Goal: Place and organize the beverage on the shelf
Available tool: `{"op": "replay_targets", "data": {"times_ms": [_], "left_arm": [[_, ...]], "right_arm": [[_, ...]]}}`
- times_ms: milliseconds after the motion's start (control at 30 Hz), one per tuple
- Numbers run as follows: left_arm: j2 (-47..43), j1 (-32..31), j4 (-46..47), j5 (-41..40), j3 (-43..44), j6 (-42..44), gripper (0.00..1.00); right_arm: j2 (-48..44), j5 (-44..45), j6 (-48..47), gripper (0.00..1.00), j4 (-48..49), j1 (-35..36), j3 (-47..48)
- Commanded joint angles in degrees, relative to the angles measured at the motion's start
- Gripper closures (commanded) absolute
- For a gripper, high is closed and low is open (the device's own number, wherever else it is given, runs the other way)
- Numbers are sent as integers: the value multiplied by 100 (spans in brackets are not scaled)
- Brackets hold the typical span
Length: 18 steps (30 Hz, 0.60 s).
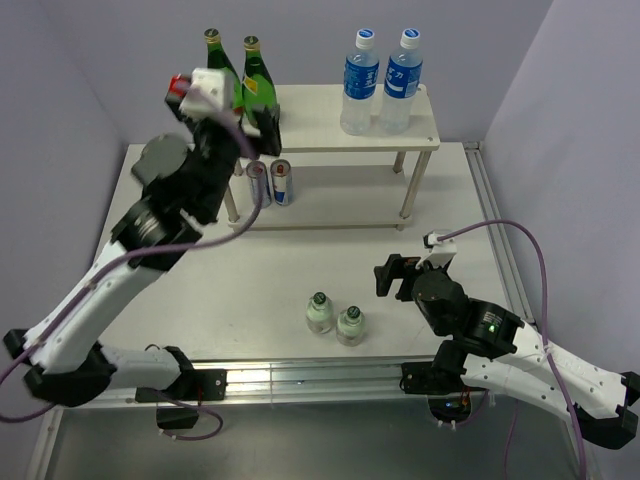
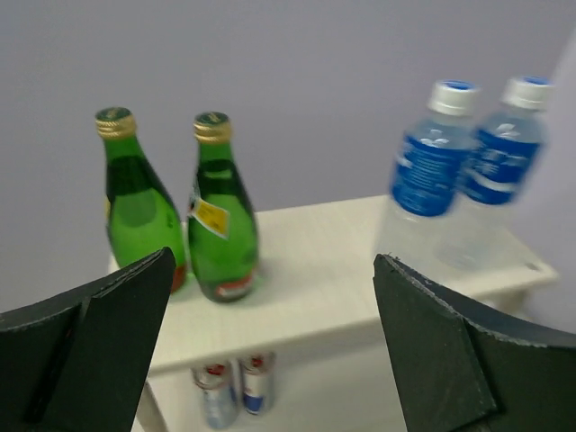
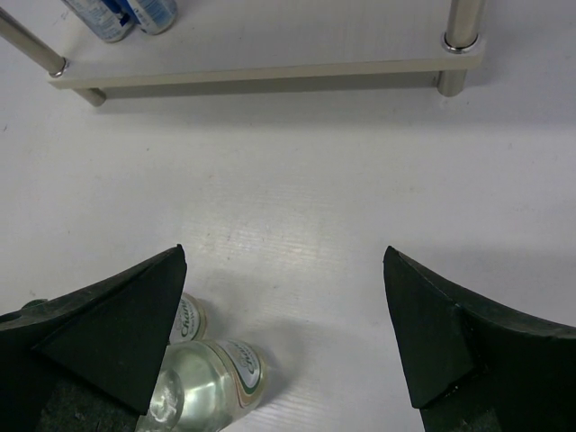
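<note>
Both arm bases sat at the near edge of the white table, the left arm stretched long, the right one folded low.

Past them, at the far side of the table against the back wall, stood the shelf. It was a small rack of two pale beige boards with a faint wood grain, rectangular, carried on slim round metal legs. On the left end of its top board stood two green glass bottles with gold caps, side by side. On the right end stood two clear water bottles with blue labels and white caps, just beside each other. Two cans stood together at the left end of the lower board.

The left arm rose from its base at the lower left and reached up to the left end of the top board. The left gripper was level with the green bottles and just in front of them, with its black fingers spread wide and nothing between them.

The right arm stayed bent close to the table, its wrist tipped down toward the shelf's lower board. The right gripper hung over bare table with its jaws also wide apart and empty. Two small clear bottles with dark green caps stood touching just to its left.
</note>
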Motion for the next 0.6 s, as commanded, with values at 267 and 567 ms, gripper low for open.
{"op": "replay_targets", "data": {"times_ms": [267,567], "left_arm": [[-3136,-1260,399,1002,-5203,-2402,1],[-3587,-2972,2104,28,-7736,-3266,1]], "right_arm": [[-851,-695,14,0,290,111,27],[-579,-222,243,0,-405,435,659]]}}
